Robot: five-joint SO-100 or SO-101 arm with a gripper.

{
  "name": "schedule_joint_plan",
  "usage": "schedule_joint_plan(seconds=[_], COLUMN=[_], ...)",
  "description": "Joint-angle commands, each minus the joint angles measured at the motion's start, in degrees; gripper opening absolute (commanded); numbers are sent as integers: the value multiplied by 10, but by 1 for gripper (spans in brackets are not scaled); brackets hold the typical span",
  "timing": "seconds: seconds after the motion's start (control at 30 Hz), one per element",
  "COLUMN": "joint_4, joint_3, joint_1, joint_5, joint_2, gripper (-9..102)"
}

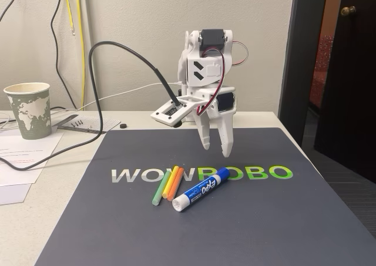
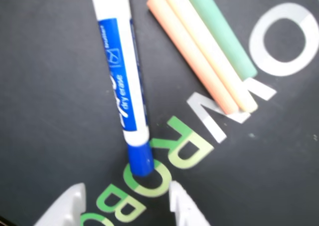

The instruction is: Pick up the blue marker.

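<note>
The blue marker (image 1: 201, 189) lies flat on the dark mat (image 1: 264, 219), slanted, with its blue cap toward the green "ROBO" letters and its white end toward the front. In the wrist view the blue marker (image 2: 122, 76) runs up from its cap just ahead of my fingertips. My white gripper (image 1: 216, 151) hangs above the mat, a little behind the cap, pointing down. My gripper (image 2: 124, 208) is open with nothing between its fingers, and the cap sits between their lines.
Green (image 1: 158, 192), yellow (image 1: 167, 184) and orange (image 1: 175, 181) sticks lie just left of the marker in the fixed view. A paper cup (image 1: 28, 109), papers and black cables sit at the left off the mat. A dark door stands at the right.
</note>
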Motion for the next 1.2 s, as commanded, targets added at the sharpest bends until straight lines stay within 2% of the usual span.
schedule_joint_plan(seconds=[0.0, 0.2, 0.47, 1.17], joint_4=[96, 43, 23, -37], joint_3=[-72, -75, -75, -75], joint_1=[11, 26, 31, 6], joint_5=[-23, -81, -146, -153], joint_2=[-17, -26, -36, -83], gripper=[21, 18, 18, 20])
